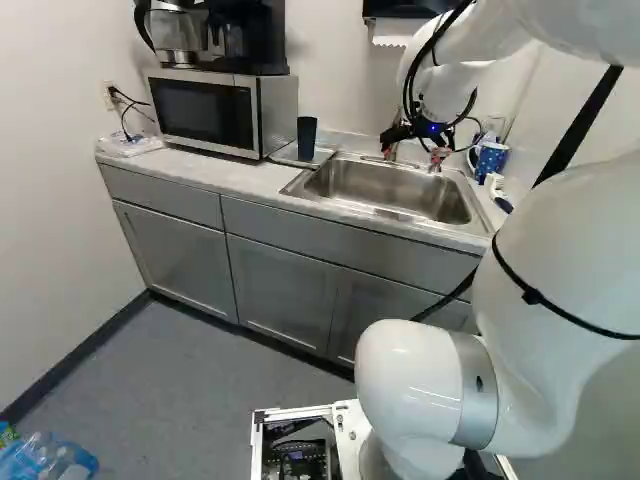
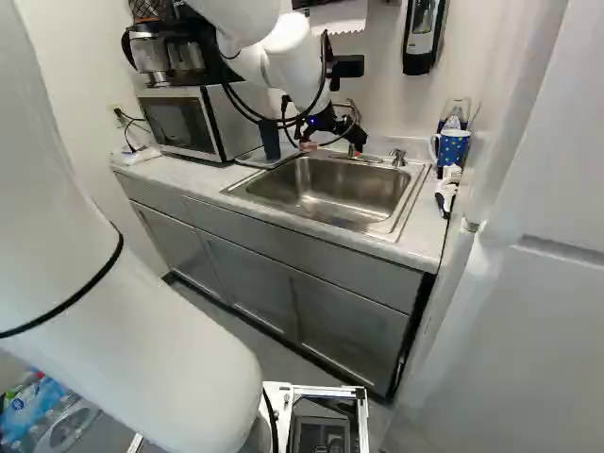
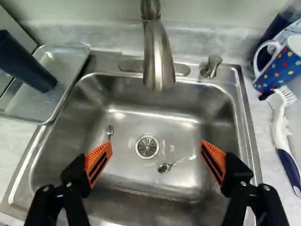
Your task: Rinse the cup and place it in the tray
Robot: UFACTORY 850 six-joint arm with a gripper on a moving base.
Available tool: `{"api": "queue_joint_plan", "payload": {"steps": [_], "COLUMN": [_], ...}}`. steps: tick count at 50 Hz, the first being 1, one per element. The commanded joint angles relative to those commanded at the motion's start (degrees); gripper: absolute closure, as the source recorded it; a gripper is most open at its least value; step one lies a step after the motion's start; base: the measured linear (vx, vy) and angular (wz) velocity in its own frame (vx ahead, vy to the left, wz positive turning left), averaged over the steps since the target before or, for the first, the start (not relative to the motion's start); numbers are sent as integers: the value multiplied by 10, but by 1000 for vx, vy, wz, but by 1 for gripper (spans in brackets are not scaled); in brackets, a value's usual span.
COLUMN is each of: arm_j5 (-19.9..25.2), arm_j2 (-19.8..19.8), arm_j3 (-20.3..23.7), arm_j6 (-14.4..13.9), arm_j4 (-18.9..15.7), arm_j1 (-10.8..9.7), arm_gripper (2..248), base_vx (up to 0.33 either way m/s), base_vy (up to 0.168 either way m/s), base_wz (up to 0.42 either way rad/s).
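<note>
Worktop [image 2: 184, 175] carries a steel sink [image 3: 127, 122] and, to one side in the left base view, a microwave [image 1: 205, 110]. Between them lies a metal tray [image 3: 66, 61]. Over the sink hangs the gripper [image 2: 332, 143], its jaws spread wide with nothing grasped. Ahead of them, a faucet [image 3: 159, 56] reaches out above the basin. The dark cup [image 3: 23, 61] stands upright in the tray, long axis vertical, wider end pointing up. Smallest are two spoons [image 3: 177, 162] on the basin floor, either side of the drain [image 3: 147, 146].
</note>
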Motion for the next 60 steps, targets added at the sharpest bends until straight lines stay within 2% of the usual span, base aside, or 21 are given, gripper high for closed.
{"api": "queue_joint_plan", "payload": {"steps": [6, 60], "arm_j5": [-36, -35], "arm_j2": [0, 4], "arm_j3": [0, 3], "arm_j6": [0, 0], "arm_j4": [0, 0], "arm_j1": [0, 7], "arm_gripper": [3, 3], "base_vx": [0, 0], "base_vy": [0, 0], "base_wz": [0, 0]}}
